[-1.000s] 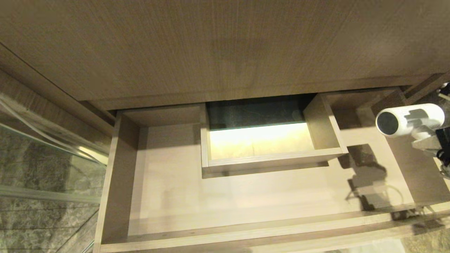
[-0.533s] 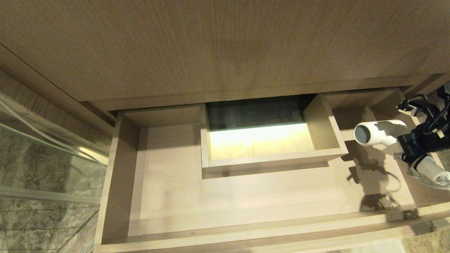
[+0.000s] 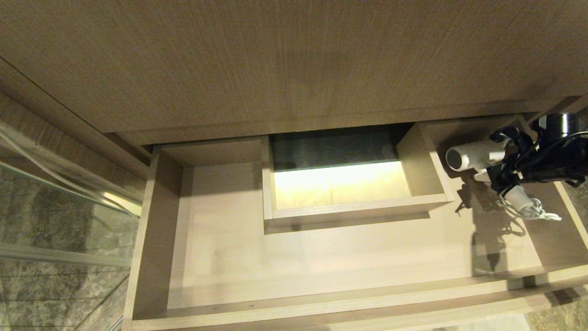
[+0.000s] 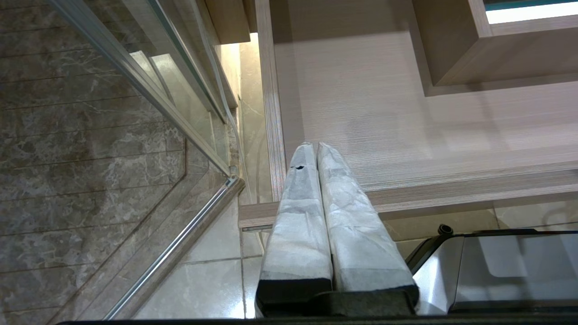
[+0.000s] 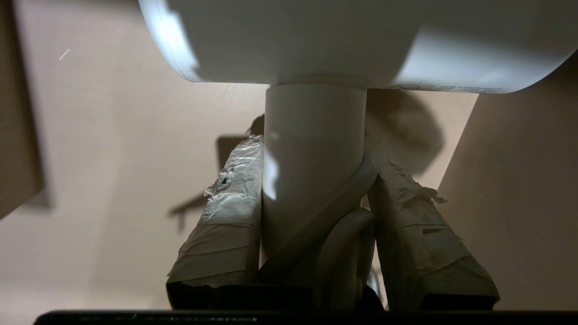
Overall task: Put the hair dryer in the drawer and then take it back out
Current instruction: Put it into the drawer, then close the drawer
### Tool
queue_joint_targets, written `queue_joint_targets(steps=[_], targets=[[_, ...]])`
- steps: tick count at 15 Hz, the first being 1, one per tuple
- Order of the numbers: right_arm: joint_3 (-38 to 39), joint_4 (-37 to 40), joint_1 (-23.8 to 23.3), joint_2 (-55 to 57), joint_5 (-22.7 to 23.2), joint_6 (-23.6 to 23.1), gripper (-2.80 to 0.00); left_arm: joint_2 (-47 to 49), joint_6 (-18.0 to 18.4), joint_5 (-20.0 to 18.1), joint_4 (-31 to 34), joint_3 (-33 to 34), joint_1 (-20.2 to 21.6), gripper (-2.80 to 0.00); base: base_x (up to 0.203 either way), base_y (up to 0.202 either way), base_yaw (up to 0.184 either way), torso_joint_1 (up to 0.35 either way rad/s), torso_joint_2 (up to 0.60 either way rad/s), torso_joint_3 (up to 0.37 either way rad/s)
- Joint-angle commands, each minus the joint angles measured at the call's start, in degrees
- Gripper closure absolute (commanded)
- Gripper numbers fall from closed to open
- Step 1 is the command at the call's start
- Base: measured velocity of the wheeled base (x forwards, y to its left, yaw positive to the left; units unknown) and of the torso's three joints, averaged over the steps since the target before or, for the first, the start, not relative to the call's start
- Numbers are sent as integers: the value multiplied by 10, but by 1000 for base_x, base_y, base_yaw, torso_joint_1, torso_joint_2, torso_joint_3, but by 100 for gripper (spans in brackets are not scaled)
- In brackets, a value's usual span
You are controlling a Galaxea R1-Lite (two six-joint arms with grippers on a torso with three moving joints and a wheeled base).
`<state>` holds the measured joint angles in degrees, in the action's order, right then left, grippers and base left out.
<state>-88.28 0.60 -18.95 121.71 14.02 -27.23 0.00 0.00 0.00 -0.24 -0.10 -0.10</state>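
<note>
1. Head view: the drawer [image 3: 321,257] stands pulled out below a wide wood panel [image 3: 294,59]. Its pale floor is bare, with a boxed cutout [image 3: 344,184] at mid-back, lit from beneath.
2. Head view: the right arm [image 3: 558,156] reaches in from the right edge, its gripper pointing steeply down over the drawer's right rear corner. The right gripper [image 3: 498,172] holds the dryer [image 3: 473,155] there.
3. Head view: the dryer's barrel lies level, its round grey end pointing left toward the cutout's right wall, near it but apart. The handle runs down to the right past the gripper, and the bundled cord [image 3: 535,211] hangs by the drawer's right side. A shadow of arm and dryer falls on the drawer floor below; whether the dryer touches the floor I cannot tell.
4. Left wrist view: the left gripper [image 4: 314,151] hangs over the drawer's front left corner. Its two taped fingers [image 4: 300,207] are pressed together, holding nothing. Marble tiles [image 4: 90,135] and a glass panel's metal rail [image 4: 180,234] lie beside the drawer.
5. Right wrist view: the right gripper's taped fingers [image 5: 226,216] are clamped on the dryer's white handle [image 5: 311,171], one on each side. A loop of cord is caught between them too. The barrel [image 5: 343,40] crosses above the fingertips, over the drawer floor.
</note>
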Motion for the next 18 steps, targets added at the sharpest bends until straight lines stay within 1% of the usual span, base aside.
queue_joint_targets(steps=[1,2,3,7,9,11,12,15,18], targets=[[-2,-25,1,31,1,-3,0,0,0,0,0,0,0,0,0,0,0,0,0,0],[-1,-24,1,33,1,-4,-280,1,0,0,0,0,0,0,0,0,0,0,0,0],[0,-22,1,31,0,-10,-280,1,0,0,0,0,0,0,0,0,0,0,0,0],[0,-12,1,5,1,-8,-280,0,0,0,0,0,0,0,0,0,0,0,0,0],[8,9,1,-36,4,-4,-280,0,0,0,0,0,0,0,0,0,0,0,0,0],[17,46,0,-98,5,0,-280,0,0,0,0,0,0,0,0,0,0,0,0,0],[21,66,-1,-133,5,3,0,0,0,0,0,0,0,0,0,0,0,0,0,0],[68,124,-1,-246,2,3,0,1,0,0,0,0,0,0,0,0,0,0,0,0],[175,187,-1,-368,-4,2,0,1,0,0,0,0,0,0,0,0,0,0,0,0]])
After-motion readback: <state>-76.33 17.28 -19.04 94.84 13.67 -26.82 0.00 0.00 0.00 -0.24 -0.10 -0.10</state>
